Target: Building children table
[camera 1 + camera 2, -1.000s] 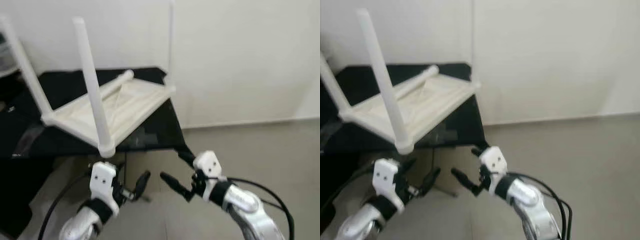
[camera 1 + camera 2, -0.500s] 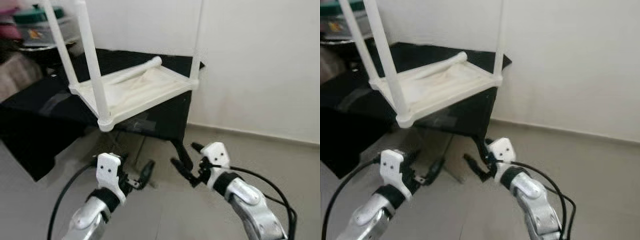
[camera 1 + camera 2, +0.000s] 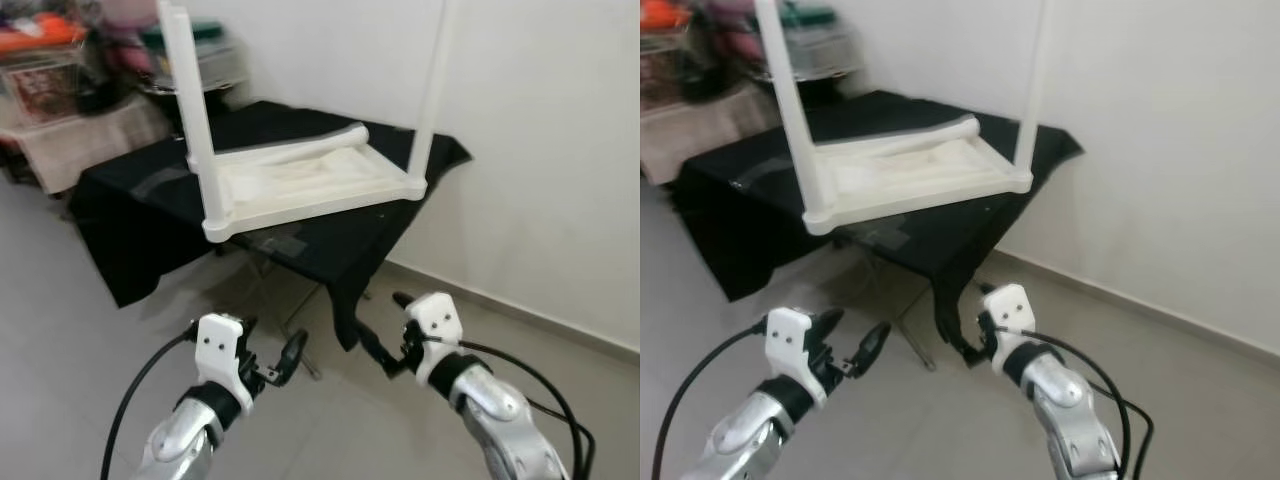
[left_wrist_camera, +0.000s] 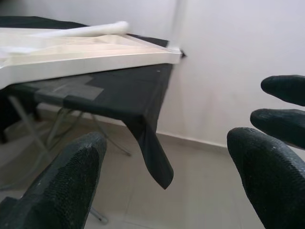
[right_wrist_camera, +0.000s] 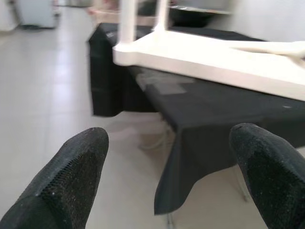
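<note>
While both arms are held out above tabletop height over the grey floor (image 3: 80,330), I can see the white children's table (image 3: 300,185) lying upside down on a tabletop draped in black cloth (image 3: 150,200) — its top flat on the cloth, legs pointing up. One near leg (image 3: 190,110) rises at the corner closest to me, another leg (image 3: 432,90) stands at the corner nearest the white wall (image 3: 540,150), and a loose leg (image 3: 290,150) lies on its side across the upturned underside.

My left tool (image 3: 270,362) hovers above the floor in front of the draped tabletop, fingers spread and holding nothing. My right tool (image 3: 385,330) sits beside it, in front of the hanging corner of the cloth — also released, its two black fingers (image 5: 71,176) wide apart in the right wrist view. Neither touches the children's table.

Behind the tabletop, at the far left, cluttered shelves (image 3: 60,70) hold blurred coloured items I can't make out.
</note>
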Controlling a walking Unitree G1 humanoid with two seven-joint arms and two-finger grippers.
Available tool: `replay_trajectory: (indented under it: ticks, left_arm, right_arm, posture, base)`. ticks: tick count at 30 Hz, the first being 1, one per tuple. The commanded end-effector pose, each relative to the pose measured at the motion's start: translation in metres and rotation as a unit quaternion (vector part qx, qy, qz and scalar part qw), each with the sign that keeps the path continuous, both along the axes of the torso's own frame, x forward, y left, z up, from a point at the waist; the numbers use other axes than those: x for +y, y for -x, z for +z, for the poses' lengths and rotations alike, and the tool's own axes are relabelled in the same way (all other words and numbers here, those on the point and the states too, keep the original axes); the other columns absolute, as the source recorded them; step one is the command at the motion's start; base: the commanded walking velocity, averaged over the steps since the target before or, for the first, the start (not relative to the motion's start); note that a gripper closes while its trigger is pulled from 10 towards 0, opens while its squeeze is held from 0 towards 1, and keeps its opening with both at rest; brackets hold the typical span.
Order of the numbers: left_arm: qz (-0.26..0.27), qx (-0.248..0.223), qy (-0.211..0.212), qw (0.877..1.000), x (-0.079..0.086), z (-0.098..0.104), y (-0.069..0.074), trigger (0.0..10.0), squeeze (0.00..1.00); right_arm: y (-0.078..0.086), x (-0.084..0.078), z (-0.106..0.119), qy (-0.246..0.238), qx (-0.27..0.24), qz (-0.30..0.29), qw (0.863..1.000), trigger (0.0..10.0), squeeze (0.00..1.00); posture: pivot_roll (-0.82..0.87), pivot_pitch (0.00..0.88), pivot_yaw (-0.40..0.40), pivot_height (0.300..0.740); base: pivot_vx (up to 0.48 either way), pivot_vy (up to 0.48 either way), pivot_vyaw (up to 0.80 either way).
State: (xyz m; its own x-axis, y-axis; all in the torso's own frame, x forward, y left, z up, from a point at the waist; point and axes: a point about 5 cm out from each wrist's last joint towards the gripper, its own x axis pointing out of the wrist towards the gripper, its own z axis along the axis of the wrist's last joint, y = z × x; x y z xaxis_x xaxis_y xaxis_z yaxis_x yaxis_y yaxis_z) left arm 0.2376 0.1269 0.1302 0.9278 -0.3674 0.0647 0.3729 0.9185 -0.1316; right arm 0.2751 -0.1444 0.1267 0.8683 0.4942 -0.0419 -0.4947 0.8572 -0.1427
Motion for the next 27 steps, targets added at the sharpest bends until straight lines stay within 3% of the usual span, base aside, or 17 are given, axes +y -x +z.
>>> replay_trajectory:
  ticks: [1, 27]
  left_arm:
    - [0.012, 0.016, -0.014, 1.0, 0.0042, -0.0083, -0.0003, 10.0, 0.0]
    - [0.031, 0.01, -0.027, 0.999, 0.0042, -0.0087, -0.0087, 10.0, 0.0]
  right_arm:
    - [0.0003, 0.0033, -0.0039, 0.003, 0.006, 0.003, 1.0, 10.0, 0.0]
    - [-0.007, 0.0031, -0.0056, -0.009, 0.015, 0.01, 1.0, 10.0, 0.0]
  posture:
    - [0.0, 0.028, -0.054, 0.74]
    - [0.0, 0.025, -0.058, 0.74]
  base:
    - [0.0, -0.472, 0.8]
    - [0.0, -0.472, 0.8]
